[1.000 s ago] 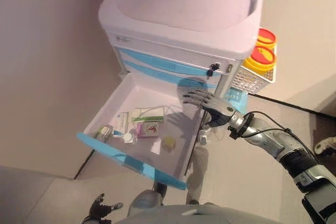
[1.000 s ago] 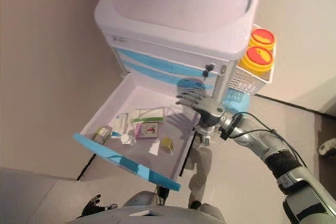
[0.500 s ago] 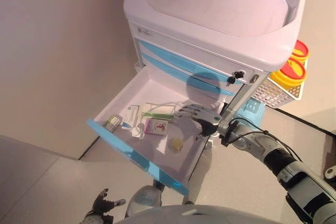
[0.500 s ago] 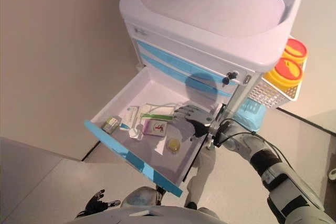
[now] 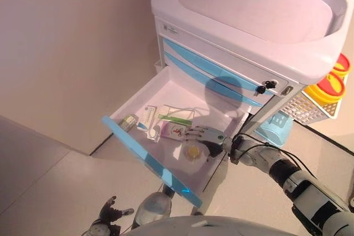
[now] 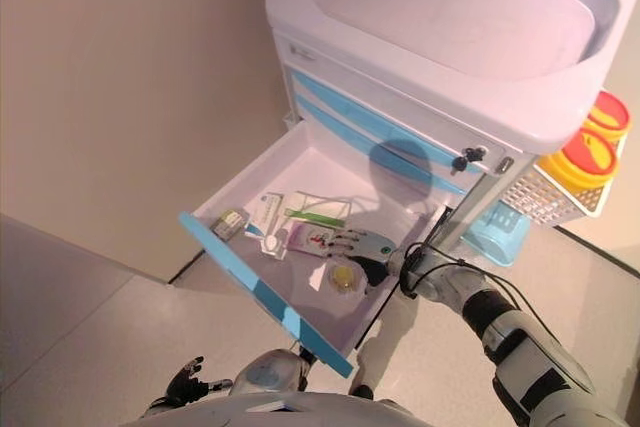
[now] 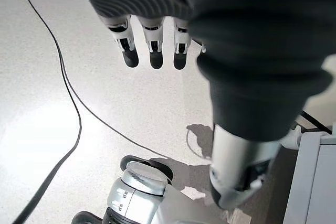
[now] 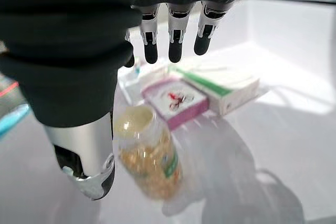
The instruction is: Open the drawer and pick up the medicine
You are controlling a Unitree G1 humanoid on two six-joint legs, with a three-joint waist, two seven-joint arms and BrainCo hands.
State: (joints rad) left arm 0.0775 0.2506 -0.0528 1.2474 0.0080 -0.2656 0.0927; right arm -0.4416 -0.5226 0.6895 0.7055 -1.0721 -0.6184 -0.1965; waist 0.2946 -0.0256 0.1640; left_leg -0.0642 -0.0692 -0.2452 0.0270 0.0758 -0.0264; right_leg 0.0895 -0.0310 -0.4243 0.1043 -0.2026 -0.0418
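Note:
The cart's bottom drawer (image 5: 145, 157), white with a blue front, stands pulled out. In it lie a small clear bottle with a yellow cap (image 5: 192, 152), a pink box (image 5: 176, 131), a white and green box (image 5: 176, 115), a white and blue box (image 5: 146, 117) and a small box (image 5: 128, 122). My right hand (image 5: 207, 136) is open inside the drawer, just above the bottle. In the right wrist view the bottle (image 8: 147, 156) lies between the thumb (image 8: 86, 161) and the straight fingers (image 8: 176, 45), untouched. My left hand (image 5: 108, 214) hangs open low over the floor.
The white cart (image 5: 249, 20) has two shut blue drawers above the open one. A white basket with yellow, red-lidded containers (image 5: 326, 89) hangs on its right side. A light blue bin (image 5: 276, 125) stands below it. A beige wall is on the left.
The camera has shifted. My right hand has moved from the drawer's right edge down into the drawer, to just above the yellow-capped bottle. The left hand has stayed low.

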